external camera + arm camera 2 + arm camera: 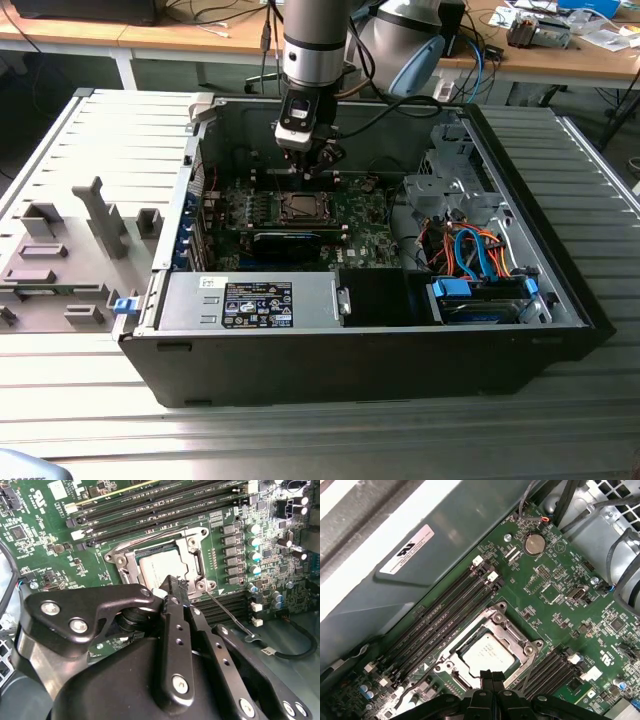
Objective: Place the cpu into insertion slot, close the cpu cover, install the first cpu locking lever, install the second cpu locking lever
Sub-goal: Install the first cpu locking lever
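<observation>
The cpu (487,652) (152,567) lies flat in the motherboard socket (300,208), its silvery top showing through the window of the cpu cover (512,630) (197,562). The cover lies down over it. My gripper (491,675) (175,586) hovers just over one corner of the socket, its black fingertips pressed together with nothing between them. In the exterior view the gripper (318,162) hangs inside the case, behind the socket. One thin wire locking lever (230,615) (529,666) sticks out slanting from that socket corner. Another lever (412,692) runs along the opposite side.
Black memory slots (445,615) flank the socket on both sides. The open black computer case (560,300) holds a metal power supply box (250,300) in front and orange and blue cables (470,250) on the exterior view's right. A grey fixture tray (70,250) sits outside on that view's left.
</observation>
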Robot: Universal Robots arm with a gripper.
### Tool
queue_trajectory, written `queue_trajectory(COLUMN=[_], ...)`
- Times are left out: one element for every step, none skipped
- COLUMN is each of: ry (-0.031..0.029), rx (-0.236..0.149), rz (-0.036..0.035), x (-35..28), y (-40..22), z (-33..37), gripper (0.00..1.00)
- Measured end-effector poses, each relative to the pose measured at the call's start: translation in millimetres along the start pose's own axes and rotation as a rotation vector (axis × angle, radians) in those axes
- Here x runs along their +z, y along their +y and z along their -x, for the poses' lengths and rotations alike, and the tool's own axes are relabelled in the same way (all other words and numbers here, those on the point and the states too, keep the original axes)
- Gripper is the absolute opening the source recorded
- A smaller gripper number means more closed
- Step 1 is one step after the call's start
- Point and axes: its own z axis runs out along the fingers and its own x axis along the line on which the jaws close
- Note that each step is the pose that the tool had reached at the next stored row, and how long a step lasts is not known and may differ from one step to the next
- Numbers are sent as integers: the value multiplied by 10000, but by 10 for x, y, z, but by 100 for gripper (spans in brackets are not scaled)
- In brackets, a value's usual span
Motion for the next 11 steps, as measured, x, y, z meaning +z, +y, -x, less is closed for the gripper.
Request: queue_trajectory(ry=[-6,-10,-17,-19,-22,-24,-26,-28,-29,-31,-32], rx=[-104,-178,-304,-348,-388,-436,-472,-505,-527,-554,-576], rz=[3,3,7,8,9,10,11,12,12,13,14], x=[0,0,0,0,0,0,0,0,0,0,0], y=[0,0,0,0,0,0,0,0,0,0,0], z=[0,0,0,0,0,0,0,0,0,0,0], gripper=[11,11,11,11,11,11,11,11,11,11,11])
